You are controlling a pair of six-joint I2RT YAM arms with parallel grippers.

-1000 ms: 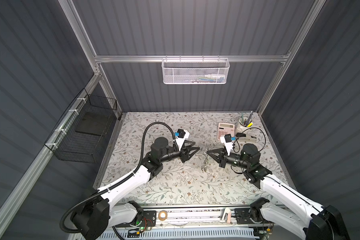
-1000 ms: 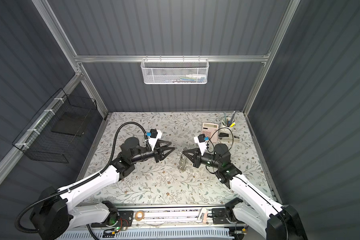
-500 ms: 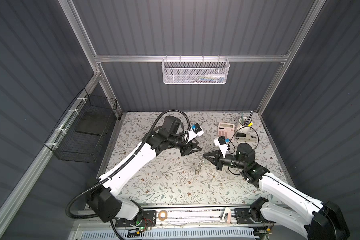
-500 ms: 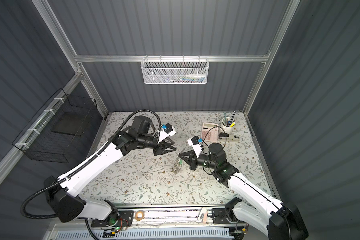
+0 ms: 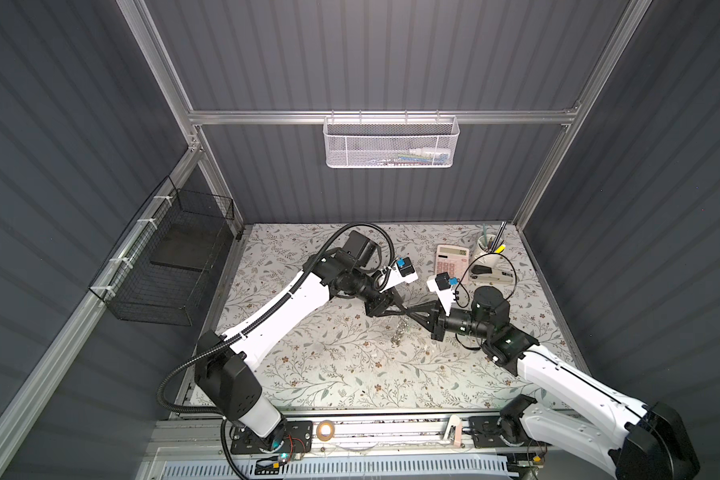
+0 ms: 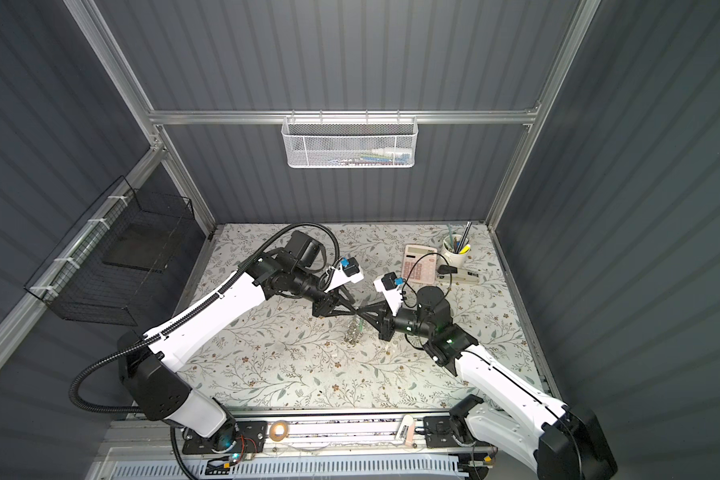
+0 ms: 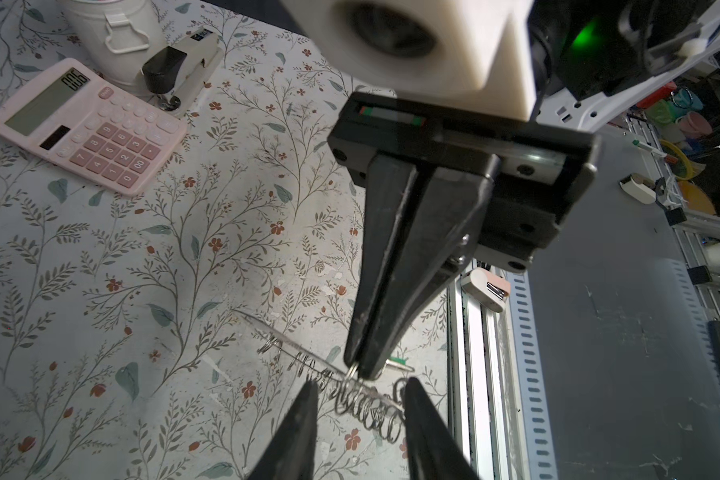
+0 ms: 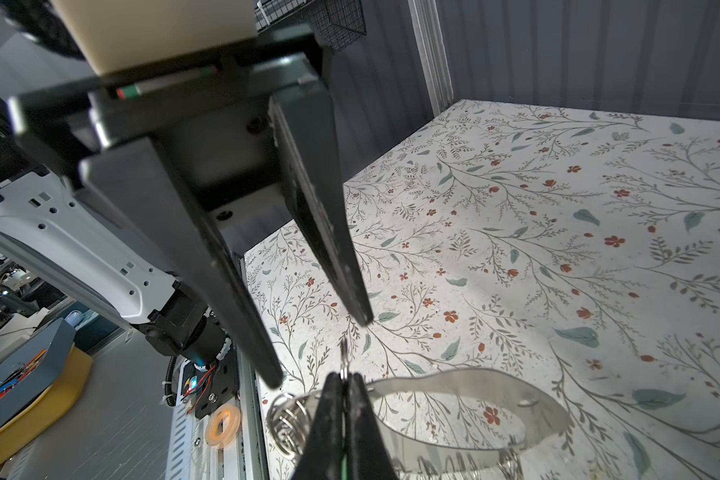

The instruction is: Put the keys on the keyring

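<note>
tightly closed right end effector (image 8: 344,380) on the keyring (image 8: 474,380)

Pink calculator (image 5: 449,259), stapler (image 5: 493,274) and pen cup (image 5: 487,257) near back-right corner.

key (image 8: 343,462) nearly hidden between right fingers (image 8: 371,440), keyring (image 8: 474,380) cut off at edge

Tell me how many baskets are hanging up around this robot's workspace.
2. A white mesh basket hangs high at the back, and a black wire basket hangs along the left side. Both top views show them, and nothing suggests that another is hidden.
</note>
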